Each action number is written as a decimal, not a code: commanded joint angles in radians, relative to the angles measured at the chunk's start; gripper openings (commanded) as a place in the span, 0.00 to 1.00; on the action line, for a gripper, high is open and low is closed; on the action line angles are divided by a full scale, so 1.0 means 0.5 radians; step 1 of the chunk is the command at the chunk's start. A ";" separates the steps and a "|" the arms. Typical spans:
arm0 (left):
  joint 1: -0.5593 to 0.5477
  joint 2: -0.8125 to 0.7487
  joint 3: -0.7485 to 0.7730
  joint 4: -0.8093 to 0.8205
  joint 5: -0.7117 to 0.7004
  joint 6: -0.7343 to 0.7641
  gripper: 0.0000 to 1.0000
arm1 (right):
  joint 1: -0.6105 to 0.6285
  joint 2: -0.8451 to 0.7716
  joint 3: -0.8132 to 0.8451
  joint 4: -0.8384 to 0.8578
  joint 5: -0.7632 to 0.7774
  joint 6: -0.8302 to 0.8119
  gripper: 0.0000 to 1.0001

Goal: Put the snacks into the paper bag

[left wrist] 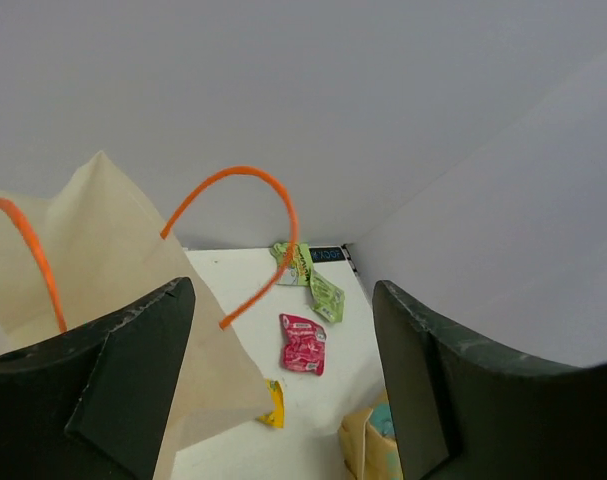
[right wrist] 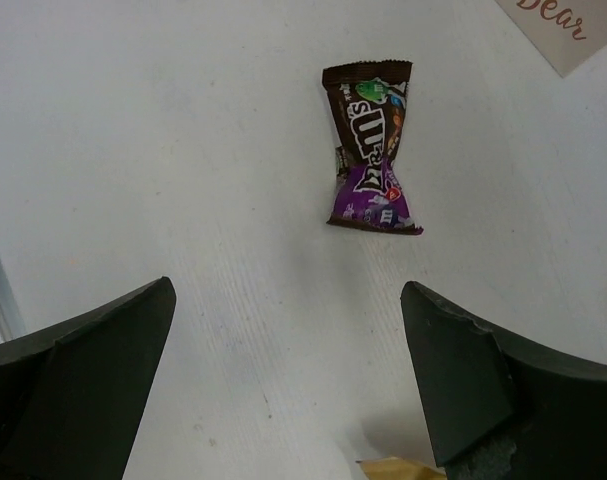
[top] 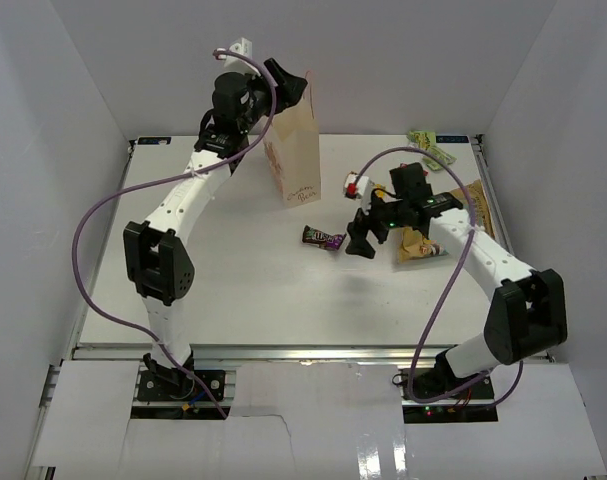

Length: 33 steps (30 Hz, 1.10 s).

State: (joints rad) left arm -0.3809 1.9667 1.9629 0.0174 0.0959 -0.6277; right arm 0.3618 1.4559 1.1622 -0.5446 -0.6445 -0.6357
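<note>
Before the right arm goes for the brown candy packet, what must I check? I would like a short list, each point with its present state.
1. Right gripper open and empty: ok.
2. Brown candy packet lies alone on the table, with nothing touching it: ok.
3. Packet lined up between the jaws: not ok; it lies ahead of them and a little to one side.
4. Paper bag stands upright: ok.
5. Bag mouth free for a drop: not ok; the open left gripper hangs over it.
6. Room left inside the bag: cannot tell; the inside is hidden.
</note>
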 commanded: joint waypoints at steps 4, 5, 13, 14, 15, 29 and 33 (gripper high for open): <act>0.004 -0.803 -0.494 -0.022 0.094 0.405 0.89 | 0.451 0.345 0.237 0.546 1.065 0.498 1.00; 0.010 -1.053 -0.790 -0.022 0.054 0.488 0.92 | 0.464 0.398 0.274 0.576 1.101 0.514 1.00; 0.050 -2.196 -1.967 -0.565 -0.474 0.513 0.98 | 0.479 0.794 0.434 0.623 1.121 0.419 0.95; 0.050 -2.285 -2.050 -0.614 -0.486 0.467 0.98 | 0.482 0.809 0.431 0.611 1.017 0.334 0.95; 0.050 -2.453 -2.200 -0.687 -0.489 0.370 0.98 | 0.482 0.819 0.425 0.586 0.961 0.302 0.95; 0.050 -3.019 -2.653 -0.863 -0.490 -0.045 0.98 | 0.482 1.037 0.363 0.601 0.755 0.072 0.63; 0.050 -2.961 -2.643 -0.863 -0.453 -0.055 0.98 | 0.479 1.061 0.357 0.598 0.746 0.069 0.49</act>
State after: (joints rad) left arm -0.3588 0.4717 0.6086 -0.4133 -0.1448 -0.6411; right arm 0.5987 1.9850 1.3434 -0.2691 -0.2497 -0.5880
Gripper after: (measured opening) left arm 0.978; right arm 0.505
